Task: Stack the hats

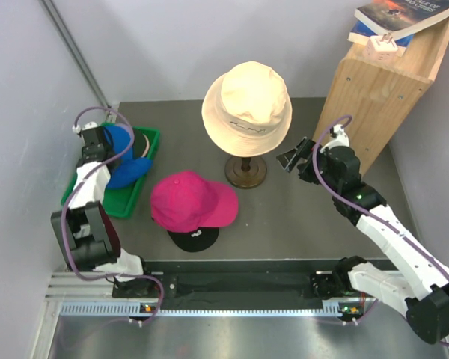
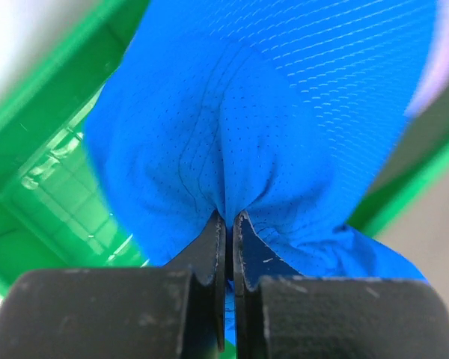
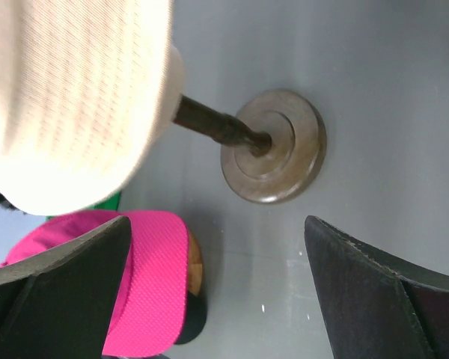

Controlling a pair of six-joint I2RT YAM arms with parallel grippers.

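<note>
The left arm [image 1: 84, 191] stood at the bench's near edge and bent forward along its left edge, its hand [image 2: 228, 224] pinched shut on a fold of the blue cap [image 2: 269, 127]. The right arm [image 1: 389, 224] stretched from the near right corner toward the middle, its hand [image 1: 292, 158] spread wide.

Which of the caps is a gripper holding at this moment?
The blue cap, in the green tray: the left gripper is shut on its cloth. The magenta cap and the black cap under it lie free.
</note>
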